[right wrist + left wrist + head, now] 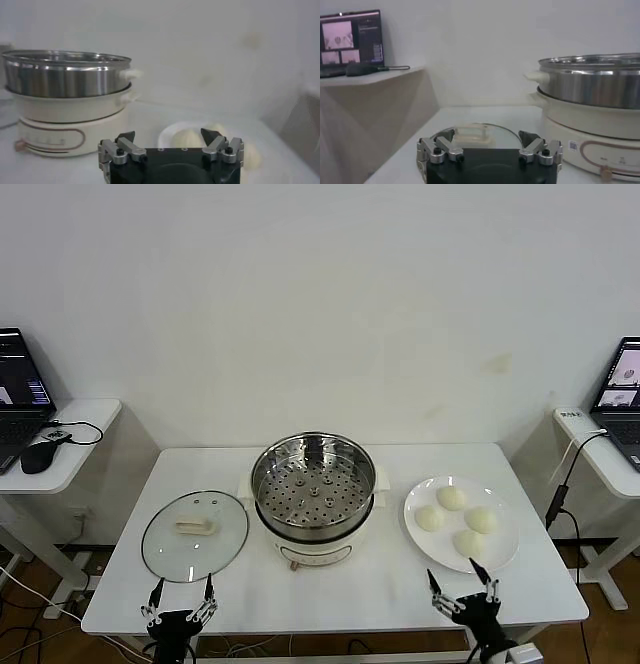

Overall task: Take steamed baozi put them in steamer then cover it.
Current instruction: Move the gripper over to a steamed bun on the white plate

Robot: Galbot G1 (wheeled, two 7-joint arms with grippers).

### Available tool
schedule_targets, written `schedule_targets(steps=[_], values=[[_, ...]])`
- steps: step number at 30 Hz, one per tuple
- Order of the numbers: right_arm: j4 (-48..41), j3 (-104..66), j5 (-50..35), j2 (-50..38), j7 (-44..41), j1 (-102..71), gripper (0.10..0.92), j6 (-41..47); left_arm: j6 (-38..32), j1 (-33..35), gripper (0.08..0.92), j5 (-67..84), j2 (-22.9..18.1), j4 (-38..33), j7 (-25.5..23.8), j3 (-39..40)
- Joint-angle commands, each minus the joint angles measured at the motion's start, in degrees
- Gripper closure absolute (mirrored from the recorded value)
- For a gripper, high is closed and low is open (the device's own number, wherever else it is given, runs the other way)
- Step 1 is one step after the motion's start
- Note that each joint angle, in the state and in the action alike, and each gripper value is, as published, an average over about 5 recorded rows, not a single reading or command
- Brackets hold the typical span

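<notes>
Several cream-white baozi point(452, 498) lie on a white plate point(425, 536) at the table's right; they show in the right wrist view point(192, 138). The steel steamer point(313, 476) stands empty on its white pot base at the table's middle, also in the left wrist view point(600, 82) and the right wrist view point(65, 74). The glass cover point(195, 534) with a cream handle lies flat on the table at the left, also in the left wrist view point(470, 133). My left gripper point(182, 594) is open at the front edge below the cover. My right gripper point(462, 582) is open at the front edge below the plate.
White side tables stand at both sides, each with an open laptop point(18, 396); the left one also holds a black mouse point(40, 454). A cable point(560, 484) hangs off the right side table. A white wall is behind.
</notes>
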State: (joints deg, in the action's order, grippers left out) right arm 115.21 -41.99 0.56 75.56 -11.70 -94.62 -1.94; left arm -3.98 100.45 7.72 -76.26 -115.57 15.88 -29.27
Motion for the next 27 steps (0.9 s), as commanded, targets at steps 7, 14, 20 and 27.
schedule_targets(steps=[7, 14, 20, 27], values=[[-7.1, -1.3, 18.2, -15.6, -3.2, 15.9, 0.203, 3.6, 2.7, -1.2, 0.177, -0.8, 0.4, -0.5, 0.0, -2.3], [-20.7, 6.0, 25.4, -28.2, -15.5, 31.3, 0.203, 0.7, 2.4, -1.4, 0.177, -0.9, 0.2, -0.3, -0.5, -3.6], [-31.0, 17.6, 24.6, -36.5, -24.8, 45.8, 0.203, -1.0, 2.5, -1.2, 0.177, -1.4, -0.3, -0.1, -0.5, -3.9], [-41.6, 35.2, 22.2, -39.5, -35.9, 63.1, 0.203, -2.9, 2.3, -1.5, 0.177, -1.2, -0.8, -0.2, 0.1, -4.5]])
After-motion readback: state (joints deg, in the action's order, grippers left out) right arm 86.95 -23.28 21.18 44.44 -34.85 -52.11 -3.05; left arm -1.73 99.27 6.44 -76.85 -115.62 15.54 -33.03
